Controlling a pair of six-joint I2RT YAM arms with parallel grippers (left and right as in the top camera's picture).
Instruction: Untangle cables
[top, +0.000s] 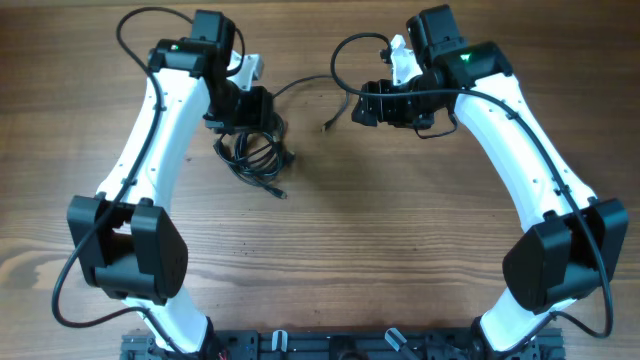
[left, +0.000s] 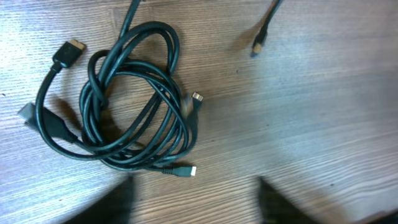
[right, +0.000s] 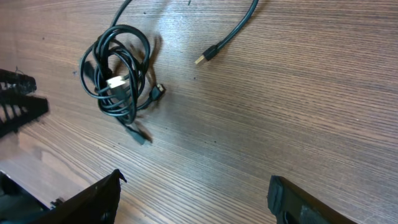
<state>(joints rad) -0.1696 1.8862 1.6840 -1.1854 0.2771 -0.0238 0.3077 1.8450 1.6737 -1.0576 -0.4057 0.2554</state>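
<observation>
1. Upper left of the overhead frame, on the grained wooden desk (top: 400, 230), most of the cables (top: 255, 150) are seen bunched in one coil of glossy, round, rubbery black loops.
2. One metal-tipped cord (right: 233, 34) lies apart, upper centre; whether it is fully freed cannot be told.
3. Left jaws are held apart above the coil, and right jaws are likewise apart and empty.
4. Most untangling is judged undone.
</observation>
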